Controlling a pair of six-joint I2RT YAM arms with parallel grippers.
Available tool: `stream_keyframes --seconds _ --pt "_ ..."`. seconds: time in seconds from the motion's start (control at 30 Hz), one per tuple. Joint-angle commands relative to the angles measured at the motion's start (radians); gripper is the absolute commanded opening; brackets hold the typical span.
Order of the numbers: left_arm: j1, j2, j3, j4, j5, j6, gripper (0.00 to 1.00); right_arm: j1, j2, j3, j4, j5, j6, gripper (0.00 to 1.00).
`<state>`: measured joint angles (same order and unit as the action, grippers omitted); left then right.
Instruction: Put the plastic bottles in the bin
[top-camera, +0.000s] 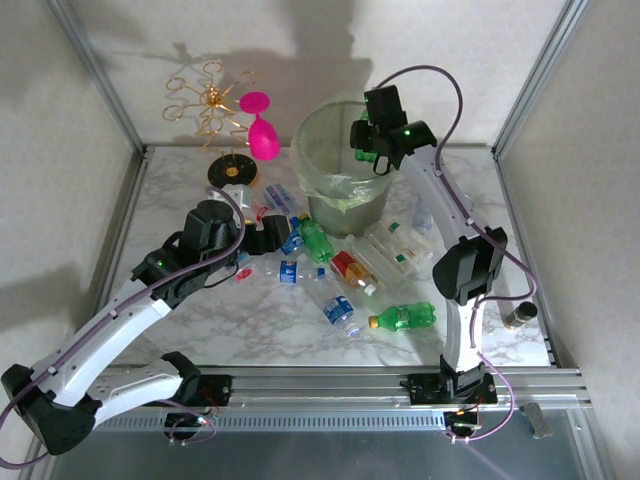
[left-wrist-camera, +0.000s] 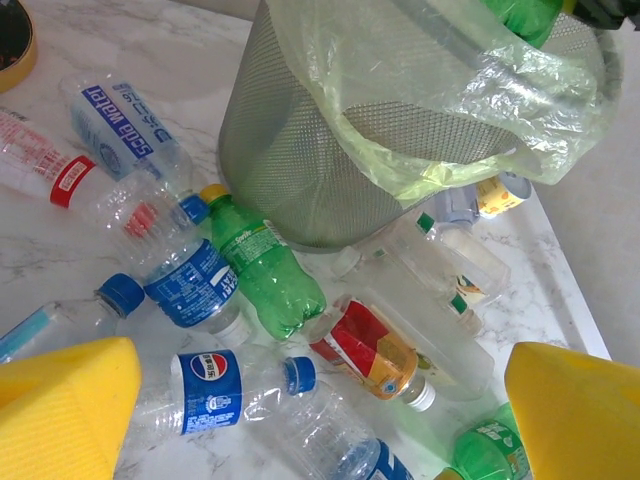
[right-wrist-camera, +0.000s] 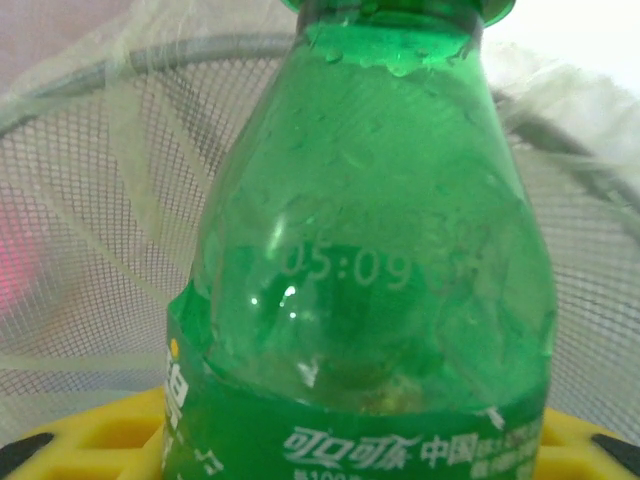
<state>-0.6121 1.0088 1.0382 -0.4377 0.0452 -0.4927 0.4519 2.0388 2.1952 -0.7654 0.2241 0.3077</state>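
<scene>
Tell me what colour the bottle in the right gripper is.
Transparent green; the bottle shows best in the right wrist view.

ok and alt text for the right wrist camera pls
Close-up of a green plastic bottle with a green label, gripped between the yellow fingers of the right hand. Behind it curve the rim and grey mesh wall of the bin.

The mesh bin (top-camera: 345, 205), lined with a pale green bag, stands upright at upper centre. Clear and green plastic bottles (top-camera: 340, 308) lie scattered below it; one green bottle (right-wrist-camera: 370, 280) is above its mouth.
</scene>
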Motion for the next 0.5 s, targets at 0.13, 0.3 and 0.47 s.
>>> stream_keyframes --seconds 0.13,0.3,0.47 --pt "-0.003 -0.018 -0.010 0.025 -0.043 0.013 0.95 0.013 0.107 0.079 -0.008 -0.083 0.056 0.43" --pt "-0.002 -0.018 -0.007 0.022 -0.051 0.014 0.95 0.005 0.150 0.092 0.005 -0.125 0.133 0.44" --pt "-0.002 -0.026 -0.008 0.019 -0.062 0.014 0.96 0.000 0.179 0.082 0.013 -0.132 0.192 0.45"
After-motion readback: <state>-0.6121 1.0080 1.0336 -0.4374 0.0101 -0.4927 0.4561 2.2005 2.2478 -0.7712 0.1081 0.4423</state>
